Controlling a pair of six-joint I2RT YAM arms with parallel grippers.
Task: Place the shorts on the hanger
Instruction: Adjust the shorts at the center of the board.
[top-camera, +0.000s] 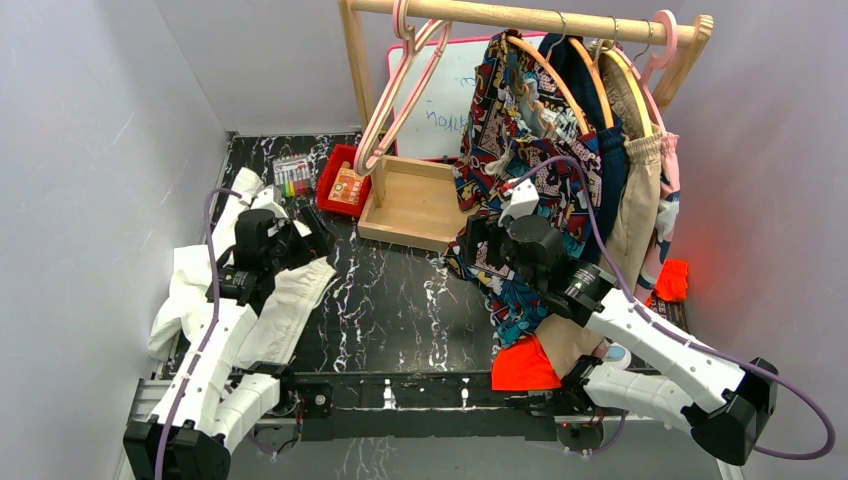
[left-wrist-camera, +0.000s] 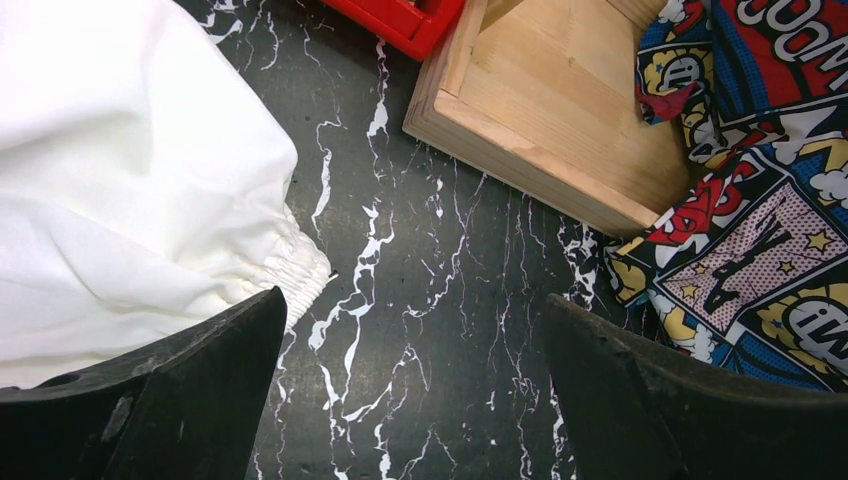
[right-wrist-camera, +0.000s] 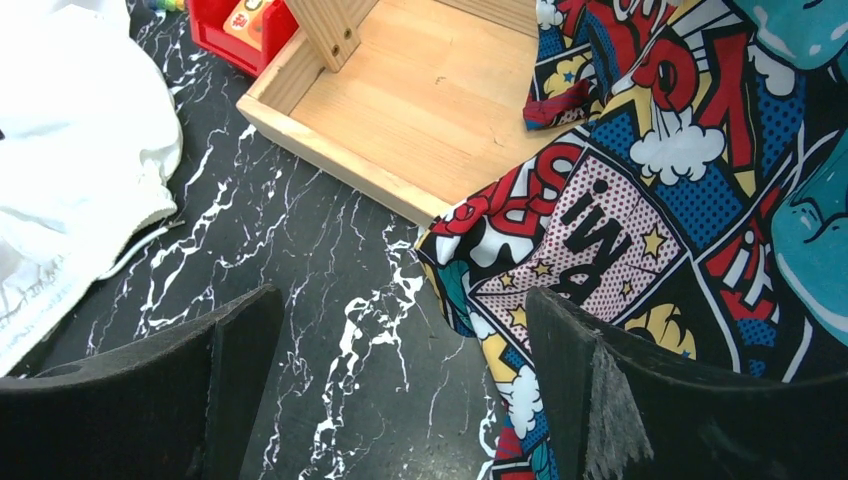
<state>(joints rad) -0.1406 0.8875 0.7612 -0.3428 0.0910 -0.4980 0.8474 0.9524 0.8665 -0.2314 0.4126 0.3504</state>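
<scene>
Left gripper (left-wrist-camera: 410, 400): spread wide, holding nothing, over the marbled table (left-wrist-camera: 420, 300), just beside the shorts' gathered edge.
Right gripper (right-wrist-camera: 400, 390): equally wide apart, empty, near the comic-print garment (right-wrist-camera: 640, 200).
Shorts (top-camera: 290, 300): rumpled on the table's left side, partly under the left arm.
Hanger (top-camera: 401, 22): hooked on the wooden rail (top-camera: 520, 17) at the back, well apart from the shorts.
Wooden tray (top-camera: 415, 205): mid-table, between the two grippers.

Comic-print garment (right-wrist-camera: 640, 200) overlaps wooden tray (right-wrist-camera: 420, 110); shorts (right-wrist-camera: 70, 150) apart.
</scene>
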